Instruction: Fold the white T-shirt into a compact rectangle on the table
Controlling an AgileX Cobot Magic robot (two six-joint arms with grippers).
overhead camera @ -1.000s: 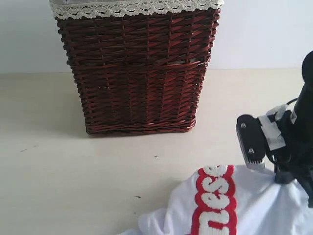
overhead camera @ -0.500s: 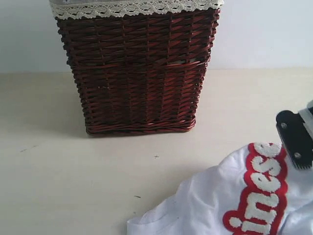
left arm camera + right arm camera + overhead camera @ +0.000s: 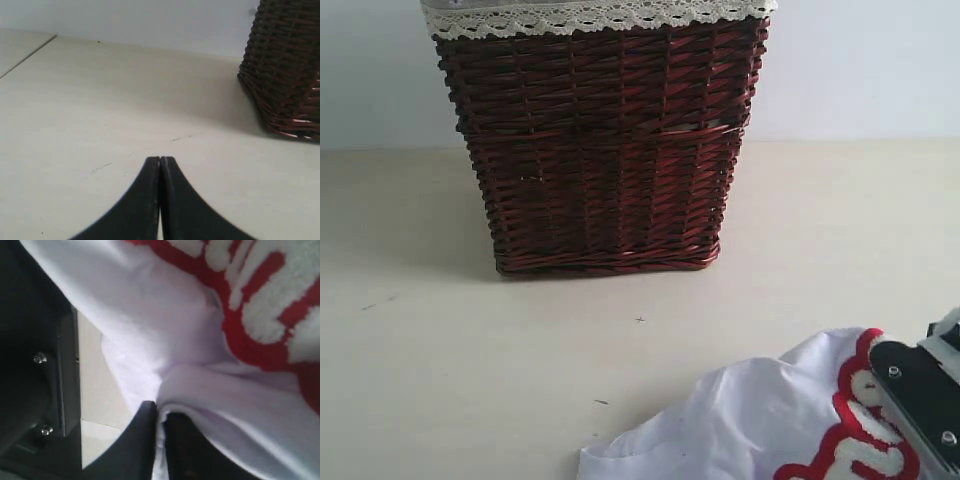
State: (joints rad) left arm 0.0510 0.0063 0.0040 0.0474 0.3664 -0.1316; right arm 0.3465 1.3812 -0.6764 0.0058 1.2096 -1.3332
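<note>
Low on the exterior view's right, your shirt sits bunched on the counter, red lettering up, apart from the basket. Your right pincer is narrow, nipping a fold of cloth (barely any gap). Your left pincer is pressed together, empty.

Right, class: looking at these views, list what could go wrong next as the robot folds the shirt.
1. The right claw pinches only a thin fold of the white T-shirt; it could slip free.
2. The left claw is shut over bare table, so the bunched shirt may drag rather than spread.
</note>
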